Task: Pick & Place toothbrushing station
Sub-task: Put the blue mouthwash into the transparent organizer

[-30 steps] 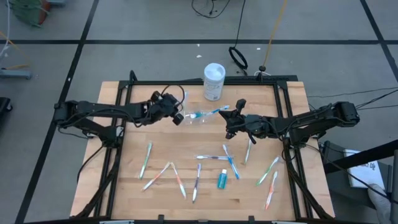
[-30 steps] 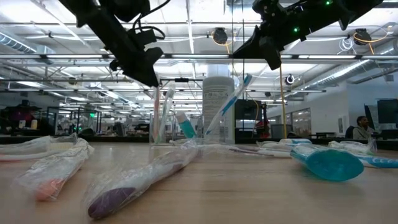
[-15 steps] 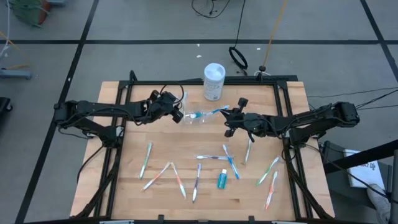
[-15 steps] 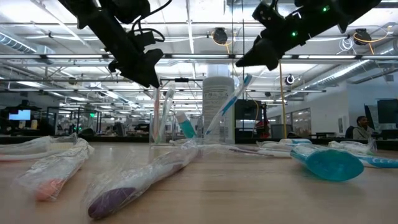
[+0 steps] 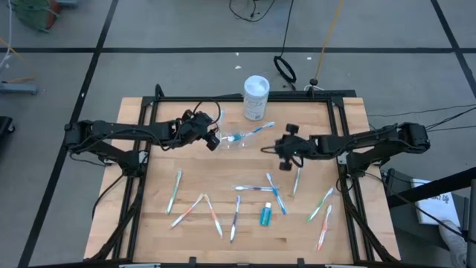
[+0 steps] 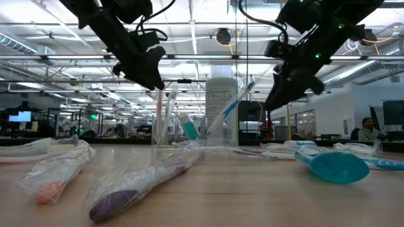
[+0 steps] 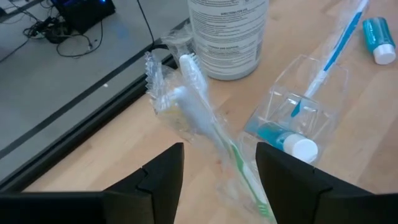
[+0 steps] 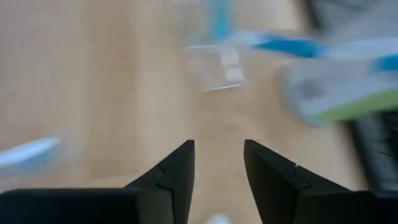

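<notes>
Seen from above on a wooden table [image 5: 156,223]: a small clear plastic cup [image 5: 236,141] just above frame centre, holding a blue toothbrush [image 5: 253,133] that leans out toward the upper right, a teal toothpaste tube [image 7: 283,139] and a wrapped green-handled toothbrush [image 7: 214,146] on its left side. Directly above the cup, near the table's top edge, a taller white cylindrical tub [image 5: 256,97]. Left gripper [image 5: 211,139] poised just left of the cup, fingers half open and empty, the wrapped green-handled brush showing between them in the left wrist view. Right gripper [image 5: 277,151] right of the cup and a little lower in the frame, clear of it, fingers parted with nothing between them; in the low view, raised above the tabletop at upper right. Scattered across the lower half of the overhead frame, more wrapped toothbrushes [image 5: 212,214] with green, orange, blue and purple handles, plus a second teal toothpaste tube [image 5: 265,216] below centre. Nearest the low camera, two wrapped brushes lying flat at lower left, the tube's end at right.
</notes>
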